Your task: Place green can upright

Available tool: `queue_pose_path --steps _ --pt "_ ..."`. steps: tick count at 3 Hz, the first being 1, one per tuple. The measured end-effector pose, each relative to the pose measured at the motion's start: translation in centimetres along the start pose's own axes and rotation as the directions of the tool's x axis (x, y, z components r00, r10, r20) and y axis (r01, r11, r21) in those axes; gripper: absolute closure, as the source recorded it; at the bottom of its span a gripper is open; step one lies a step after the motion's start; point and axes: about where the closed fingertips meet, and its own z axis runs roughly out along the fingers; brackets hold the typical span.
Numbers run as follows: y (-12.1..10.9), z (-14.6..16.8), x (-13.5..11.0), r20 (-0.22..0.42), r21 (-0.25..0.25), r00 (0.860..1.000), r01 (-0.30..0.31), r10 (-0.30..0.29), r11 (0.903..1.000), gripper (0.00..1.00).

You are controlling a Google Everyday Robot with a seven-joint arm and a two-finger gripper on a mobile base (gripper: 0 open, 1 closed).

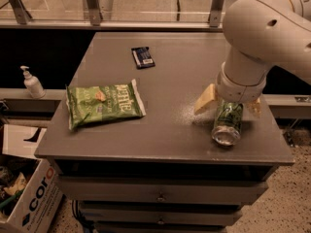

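1. Green can (227,123) at the right front of the counter (184,81), tilted rather than upright, silver end turned forward and down, close to the front edge; contact with the counter top impossible to tell.
2. Lower down at the front, drawer fronts (121,191) under the counter top, with small knobs at the middle; on the floor at far left, an open cardboard box (34,203) with dark lettering on its side and odds and ends inside.
3. Gripper (228,105) directly over the upper half of the green can, jaws still wide open and closing around it, pale yellow fingers (205,98) one at each side of the can body.
4. Above the gripper, a thick white arm (272,28) from the upper right corner, bent down to a round wrist.
5. On the left half of the counter, a flat green chip bag (104,103), crinkled, near the left edge and well apart from the green can.
6. Off the counter to the left, a white pump bottle (33,84), upright on a pale ledge.
7. Farther back, a small dark blue packet (143,57) flat on the counter, left of centre, well apart from both bag and can.
8. Farthest back, metal posts (91,4) with glass between them, beyond the counter's rear edge, and speckled floor behind.
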Motion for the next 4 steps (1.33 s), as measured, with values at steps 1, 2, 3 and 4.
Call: queue_pose_path --steps 1,2,3,4 --pt "-0.6 0.5 -0.5 -0.002 -0.001 1.000 -0.012 0.012 0.9999 0.40" --pt "-1.1 0.3 -1.0 0.005 0.003 1.000 -0.016 0.016 0.9999 0.63" --pt "-1.4 0.1 -1.3 0.009 0.006 1.000 -0.019 0.019 0.9998 0.86" --pt "-1.9 -1.4 -2.0 0.041 -0.021 0.999 -0.014 0.015 0.9997 1.00"
